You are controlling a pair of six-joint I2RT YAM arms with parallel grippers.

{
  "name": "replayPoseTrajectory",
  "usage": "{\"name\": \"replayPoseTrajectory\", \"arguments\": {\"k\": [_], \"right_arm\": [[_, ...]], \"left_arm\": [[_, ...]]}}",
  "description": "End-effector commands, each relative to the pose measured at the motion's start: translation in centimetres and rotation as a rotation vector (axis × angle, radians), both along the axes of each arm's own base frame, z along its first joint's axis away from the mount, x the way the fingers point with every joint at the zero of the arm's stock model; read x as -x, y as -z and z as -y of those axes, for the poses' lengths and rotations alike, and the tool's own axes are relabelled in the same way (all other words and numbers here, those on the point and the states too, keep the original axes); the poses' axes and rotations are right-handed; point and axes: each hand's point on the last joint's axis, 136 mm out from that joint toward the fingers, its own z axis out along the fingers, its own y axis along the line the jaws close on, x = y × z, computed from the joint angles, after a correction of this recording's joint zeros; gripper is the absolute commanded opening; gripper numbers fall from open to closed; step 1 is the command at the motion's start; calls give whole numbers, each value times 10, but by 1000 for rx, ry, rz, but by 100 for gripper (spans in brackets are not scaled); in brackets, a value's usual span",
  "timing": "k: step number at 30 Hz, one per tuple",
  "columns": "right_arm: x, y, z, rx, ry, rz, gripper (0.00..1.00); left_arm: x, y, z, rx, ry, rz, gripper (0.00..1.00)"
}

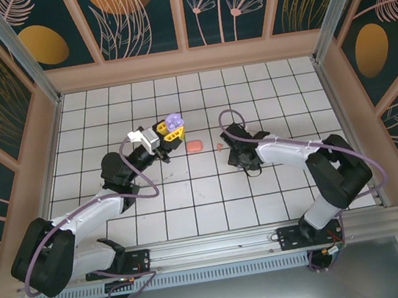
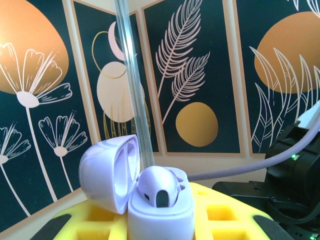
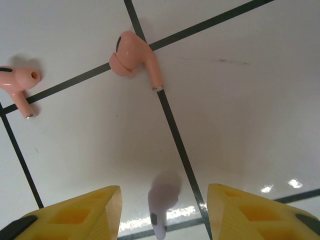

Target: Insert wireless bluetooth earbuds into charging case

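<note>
Two salmon-pink earbuds lie loose on the white tiled bench in the right wrist view. Pink earbud A is at 12 o'clock, lying over a grout crossing. Pink earbud B is at 10 o'clock, well apart from A. A loose lilac earbud lies on the tile at 6 o'clock of A, right next to a grout line. It sits between the right jaws' yellow fingers. The right jaws are spread, with a gap on each side and no contact with it. The left jaws are pressed onto the lilac charging case and pinch it low on the body, holding it up off the bench. Its lid is flipped open toward 9 o'clock. A seated lilac earbud sits in the case, dark end facing the camera. In the top view, a salmon-pink case rests on the bench at 5 o'clock of the held case, near it but not touching. The right arm has its wrist at 4 o'clock of the pink case, pointing down at the tiles. The left arm reaches toward 1 o'clock.
</note>
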Motion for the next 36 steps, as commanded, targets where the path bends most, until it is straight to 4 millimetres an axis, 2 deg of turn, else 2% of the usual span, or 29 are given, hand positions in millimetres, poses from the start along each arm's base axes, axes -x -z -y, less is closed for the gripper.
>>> {"name": "replayPoseTrajectory", "arguments": {"k": [1, 10, 17, 36], "right_arm": [[-9, -1, -6, -20, 21, 8, 47], [-11, 6, -12, -26, 16, -6, 40], [-10, 4, -16, -23, 4, -2, 38], [3, 15, -22, 70, -46, -31, 37]], "left_arm": [[7, -10, -3, 36, 9, 31, 0], [7, -8, -3, 32, 6, 33, 0], [6, -8, -2, 33, 7, 29, 0], [6, -8, -3, 36, 8, 25, 0]]}}
